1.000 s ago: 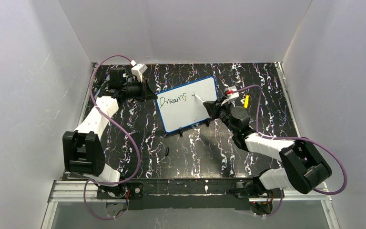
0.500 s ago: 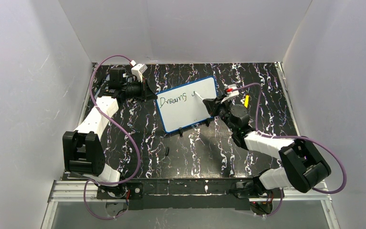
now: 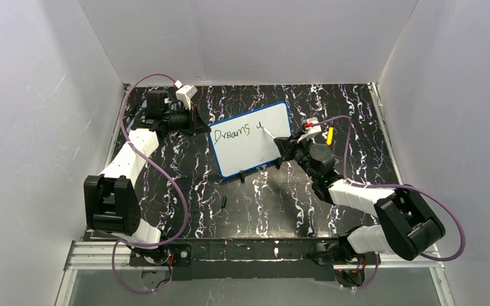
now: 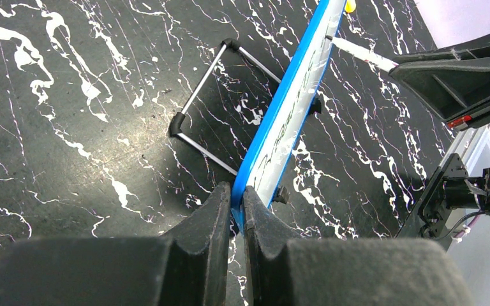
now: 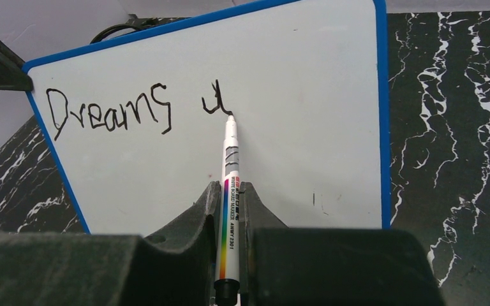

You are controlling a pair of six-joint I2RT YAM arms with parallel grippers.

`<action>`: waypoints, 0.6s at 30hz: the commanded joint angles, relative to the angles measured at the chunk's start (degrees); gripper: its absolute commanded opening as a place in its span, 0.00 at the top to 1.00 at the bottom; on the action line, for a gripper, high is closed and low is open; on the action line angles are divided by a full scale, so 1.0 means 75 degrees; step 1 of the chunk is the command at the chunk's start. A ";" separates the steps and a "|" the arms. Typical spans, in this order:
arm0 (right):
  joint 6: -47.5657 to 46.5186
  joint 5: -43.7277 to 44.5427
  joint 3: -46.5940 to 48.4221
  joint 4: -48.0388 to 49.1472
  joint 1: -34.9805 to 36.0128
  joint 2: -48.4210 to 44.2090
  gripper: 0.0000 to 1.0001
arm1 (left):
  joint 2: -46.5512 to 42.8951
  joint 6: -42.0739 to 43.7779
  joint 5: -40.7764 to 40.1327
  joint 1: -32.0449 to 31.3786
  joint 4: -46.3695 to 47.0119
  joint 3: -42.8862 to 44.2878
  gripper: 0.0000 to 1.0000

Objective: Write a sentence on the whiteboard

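The right gripper (image 5: pixel 230 191) is closed on a white marker (image 5: pixel 231 153). The marker's tip touches the whiteboard (image 5: pixel 306 146) at the end of a short hooked stroke, just right of the word "Dreams", which is all of the sentence (image 5: pixel 105 115) as it stands. The left gripper (image 4: pixel 237 201) is clamped shut on the board's blue rim at its left edge. The board stands tilted on a wire stand (image 4: pixel 204 102) in the middle of the desk (image 3: pixel 261 204), between the two arms.
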 commanded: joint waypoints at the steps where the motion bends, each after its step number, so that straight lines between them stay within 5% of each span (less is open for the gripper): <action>1: -0.0210 0.0572 0.0043 -0.0087 -0.0020 -0.0257 0.99 | -0.0288 -0.0018 0.0228 -0.0035 -0.0063 0.0001 1.00; 18: -0.0175 -0.0049 0.0886 0.0187 -0.0019 -0.0050 0.99 | -0.0276 -0.0033 0.0236 -0.0041 -0.0063 0.0007 1.00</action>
